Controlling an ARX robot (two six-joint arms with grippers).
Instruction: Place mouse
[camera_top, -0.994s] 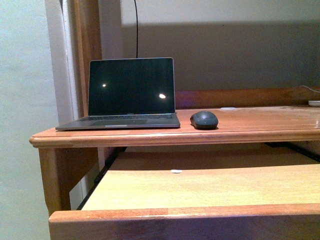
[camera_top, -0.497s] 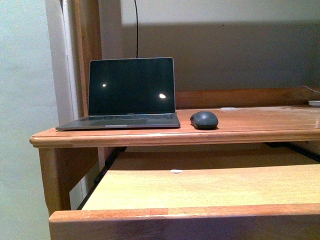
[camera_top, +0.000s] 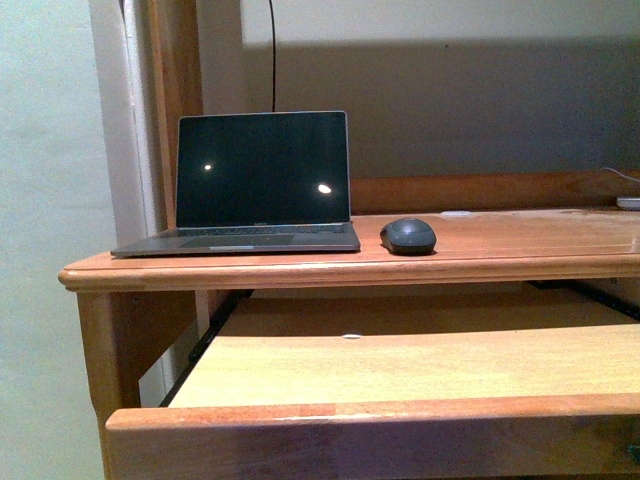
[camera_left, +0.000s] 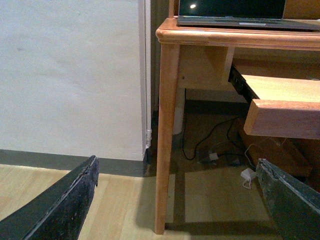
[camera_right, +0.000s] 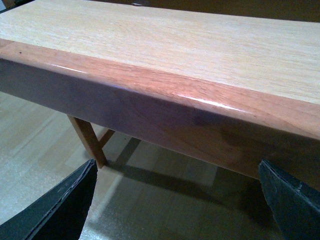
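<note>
A: On the desk (camera_top: 500, 255), just right of the laptop (camera_top: 262, 180): found the mouse (camera_top: 408, 237), flat on its base, near the laptop's front corner but not touching, set back from the desk's front edge. Judged a normal working spot for a right hand, so probably the intended place.

B: Agreed, with a caveat. Could equally mean pick-up not yet begun. Noted a pulled-out tray (camera_top: 400, 365) below the desk, possibly the real target. Cannot settle that here.

A: Grippers?

B: Checked left gripper (camera_left: 176, 160): wide apart at the jaws, nothing between. Past it, only a desk leg (camera_left: 165, 140), wall (camera_left: 70, 75) and floor cables (camera_left: 215, 150). Hangs low by the desk's left corner, well apart from the mouse.

A: Checked right gripper (camera_right: 176, 162): likewise spread wide and empty. Sits close before the tray's front rail, slightly below it. Probably parked low to keep the front camera's line to the desk open.

B: Unclear items, listed. Only a sliver of one arm visible from the front. Something white (camera_top: 628, 204) at the desk's far right, cut off by the frame. Tiny pale speck (camera_top: 352, 338) at the tray's back, too small to name. Laptop screen dark, two glints only. No cord seen on the mouse, and its underside is hidden.
</note>
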